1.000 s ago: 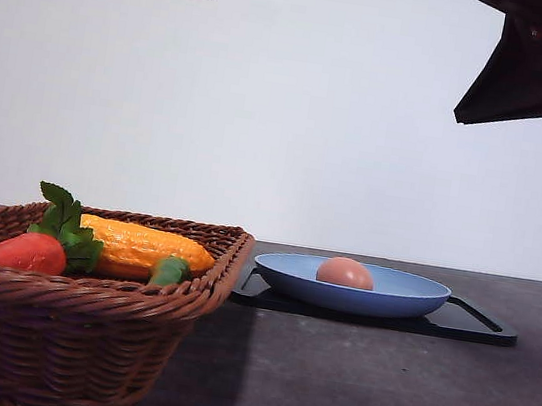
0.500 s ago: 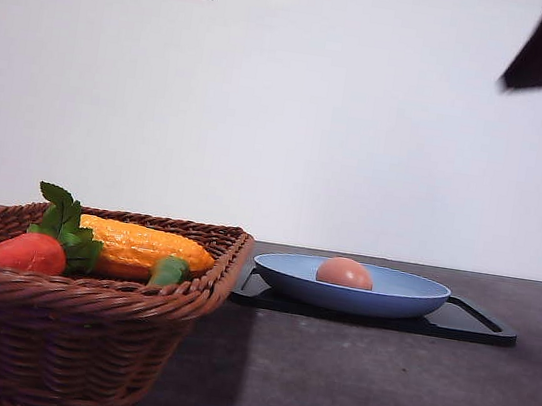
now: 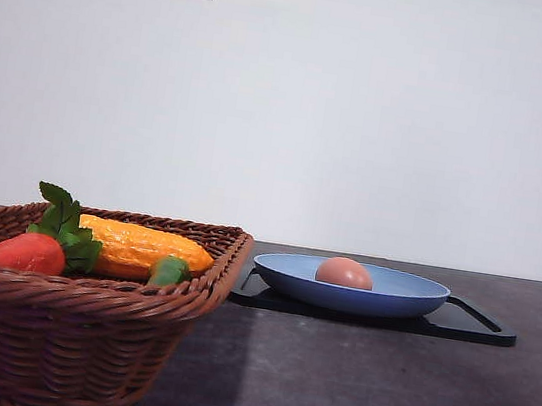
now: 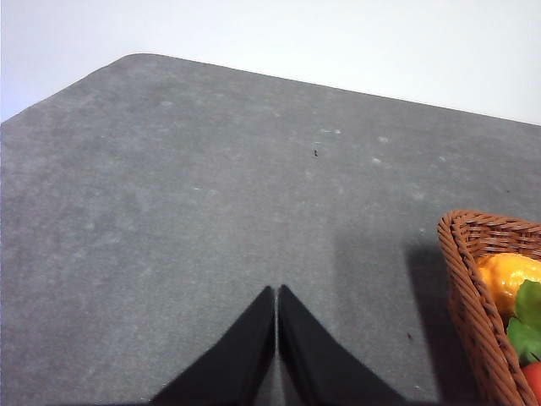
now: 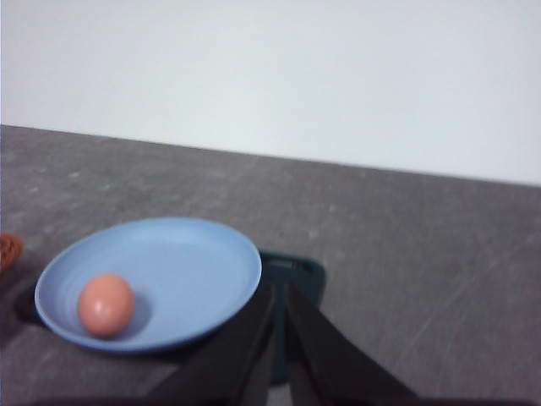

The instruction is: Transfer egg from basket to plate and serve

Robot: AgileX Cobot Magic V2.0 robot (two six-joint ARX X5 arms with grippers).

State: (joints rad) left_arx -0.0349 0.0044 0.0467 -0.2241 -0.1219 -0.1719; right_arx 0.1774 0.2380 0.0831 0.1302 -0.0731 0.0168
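Lying inside the plate (image 3: 365, 289), near its middle in the front view: the egg (image 3: 345, 272); sitting on a black tray (image 3: 475, 329), just beside the basket (image 3: 70, 336) at 9 o'clock; hovering over bare table (image 4: 169, 211), fingers pressed together, holding nothing: left gripper (image 4: 276, 292); right gripper (image 5: 279, 292) likewise closed, empty.

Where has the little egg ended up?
The egg lies in the light blue plate, which sits on a black tray right of the wicker basket in the front view.
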